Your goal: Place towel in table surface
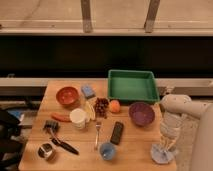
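The towel (162, 153) is a pale bluish-grey bunched cloth at the front right corner of the wooden table (135, 145). It rests on the table surface and rises to a small peak. My gripper (168, 143) points down at the end of the white arm (175, 107), which comes in from the right. The gripper is right on top of the towel's peak and touches it.
A green tray (132, 86) stands at the back right, with a purple bowl (141, 113) just left of the arm. A black remote (117, 133), blue cup (107, 150), fork (97, 135), orange (114, 106), white cup (78, 118) and red bowl (67, 96) lie further left.
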Tool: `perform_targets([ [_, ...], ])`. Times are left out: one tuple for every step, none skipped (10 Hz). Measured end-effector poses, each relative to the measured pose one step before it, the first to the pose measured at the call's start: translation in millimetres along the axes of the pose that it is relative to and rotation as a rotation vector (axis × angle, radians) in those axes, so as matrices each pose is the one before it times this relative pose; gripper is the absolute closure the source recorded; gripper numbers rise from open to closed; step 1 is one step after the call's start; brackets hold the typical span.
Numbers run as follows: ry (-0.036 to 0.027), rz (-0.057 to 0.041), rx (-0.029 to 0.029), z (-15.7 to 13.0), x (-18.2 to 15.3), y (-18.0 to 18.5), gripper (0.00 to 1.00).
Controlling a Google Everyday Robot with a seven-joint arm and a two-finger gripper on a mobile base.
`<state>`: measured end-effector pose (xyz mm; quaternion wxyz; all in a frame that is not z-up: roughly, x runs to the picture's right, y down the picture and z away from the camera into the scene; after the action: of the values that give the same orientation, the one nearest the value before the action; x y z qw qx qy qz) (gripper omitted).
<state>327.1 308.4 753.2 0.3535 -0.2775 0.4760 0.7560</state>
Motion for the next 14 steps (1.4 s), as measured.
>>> perform_targets([
  [-0.00651, -0.00477, -0.00457, -2.56, 1.66, 1.3, 0.98],
  [-0.01028, -0.00624, -0.0063, -4.36, 1.71, 1.87, 1.0],
  [-0.01124, -0.00671, -0.00677, -5.41, 1.76, 2.36, 1.0],
  [-0.01277, -0.00621, -0.00918, -6.03, 1.41, 2.67, 1.0],
  [-0.01681, -0.00938, -0.01357, -8.45, 1.59, 3.44, 1.0],
  [-0.02567, -0.01087, -0.02132, -15.85, 1.97, 4.13, 1.0],
  [-0.02016, -0.0076, -0.01492, -11.88, 0.65, 3.28, 1.0],
  [-0.03528, -0.00934, -0.02246, -18.78, 0.6, 5.1, 1.0],
  [-0.04871, -0.00877, -0.02888, -25.7, 0.13, 5.02, 1.0],
  [-0.03629, -0.00575, -0.02123, -19.57, -0.82, 3.56, 1.0],
  [-0.05681, -0.00937, -0.03201, -30.44, -1.93, 5.85, 1.0],
  [-0.04339, -0.00629, -0.02198, -21.96, -2.82, 4.1, 1.0],
  [-0.04053, -0.00239, -0.02059, -18.45, -4.22, 3.71, 1.0],
  [-0.0238, -0.00111, -0.01135, -12.23, -2.63, 2.15, 1.0],
])
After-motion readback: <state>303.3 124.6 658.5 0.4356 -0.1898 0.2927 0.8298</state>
